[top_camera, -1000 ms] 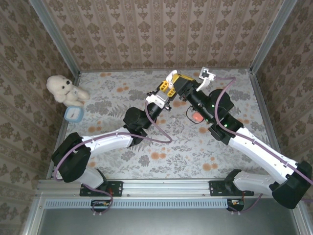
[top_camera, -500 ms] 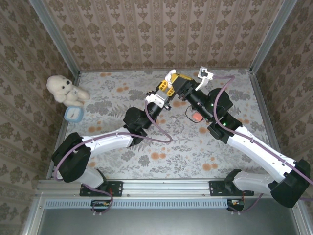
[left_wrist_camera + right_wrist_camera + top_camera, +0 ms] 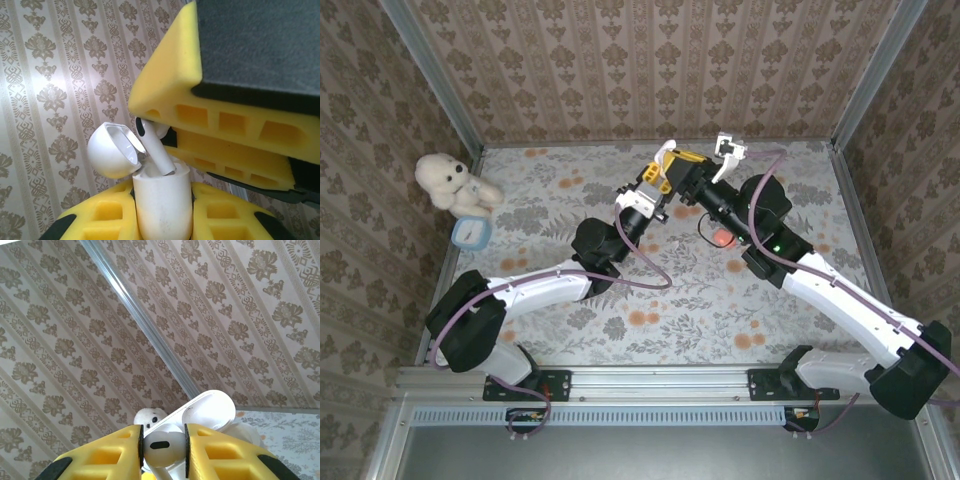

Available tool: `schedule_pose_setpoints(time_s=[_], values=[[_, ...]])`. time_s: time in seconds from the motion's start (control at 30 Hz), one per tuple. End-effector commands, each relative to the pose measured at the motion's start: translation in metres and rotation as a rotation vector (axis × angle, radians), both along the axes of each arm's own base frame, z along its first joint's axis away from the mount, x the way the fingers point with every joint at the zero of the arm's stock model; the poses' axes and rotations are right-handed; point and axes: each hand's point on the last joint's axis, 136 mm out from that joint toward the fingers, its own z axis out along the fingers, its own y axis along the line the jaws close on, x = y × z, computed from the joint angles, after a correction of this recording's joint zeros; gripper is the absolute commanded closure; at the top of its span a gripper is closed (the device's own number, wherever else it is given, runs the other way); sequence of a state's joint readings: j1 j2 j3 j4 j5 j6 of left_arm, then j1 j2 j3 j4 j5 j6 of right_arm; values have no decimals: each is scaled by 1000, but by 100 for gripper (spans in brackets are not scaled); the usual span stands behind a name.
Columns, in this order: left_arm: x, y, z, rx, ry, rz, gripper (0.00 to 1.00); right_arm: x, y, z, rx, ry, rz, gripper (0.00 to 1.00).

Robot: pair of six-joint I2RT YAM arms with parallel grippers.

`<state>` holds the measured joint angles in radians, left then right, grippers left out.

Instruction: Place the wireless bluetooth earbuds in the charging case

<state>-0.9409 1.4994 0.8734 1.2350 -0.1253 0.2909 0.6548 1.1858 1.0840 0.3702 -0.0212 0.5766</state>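
My left gripper (image 3: 162,212) is shut on a white charging case (image 3: 162,200), held upright with its rounded lid (image 3: 112,150) swung open to the left. A white earbud (image 3: 154,145) leans over the case with its stem tip inside the opening. My right gripper (image 3: 162,446) is shut on that earbud's head (image 3: 162,444), and its yellow fingers (image 3: 225,120) loom above the case. Behind the bud, the right wrist view has the open lid (image 3: 210,410). From above, the left gripper (image 3: 665,172) and right gripper (image 3: 688,165) meet at the table's far middle.
An orange-red rounded object (image 3: 722,238) lies on the floral table beneath the right arm. A white teddy (image 3: 445,178) and a small blue-and-white item (image 3: 470,232) sit at the far left. Patterned walls and metal posts (image 3: 865,75) enclose the space.
The right wrist has shifted slightly left and toward the back wall, staying at the case. The left arm holds still. Both grips are unchanged.
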Motion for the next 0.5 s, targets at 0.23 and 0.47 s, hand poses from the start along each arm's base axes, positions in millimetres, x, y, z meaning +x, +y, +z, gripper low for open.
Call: schedule_pose_setpoints(time_s=[0.23,0.47], values=[[-25,-9,28,-44,-82,-99,100,2,22,-32,-137,38,71,75],[-26,-6,30,-49,-76,-98,100,-1,25,-43,-200,41,96,75]])
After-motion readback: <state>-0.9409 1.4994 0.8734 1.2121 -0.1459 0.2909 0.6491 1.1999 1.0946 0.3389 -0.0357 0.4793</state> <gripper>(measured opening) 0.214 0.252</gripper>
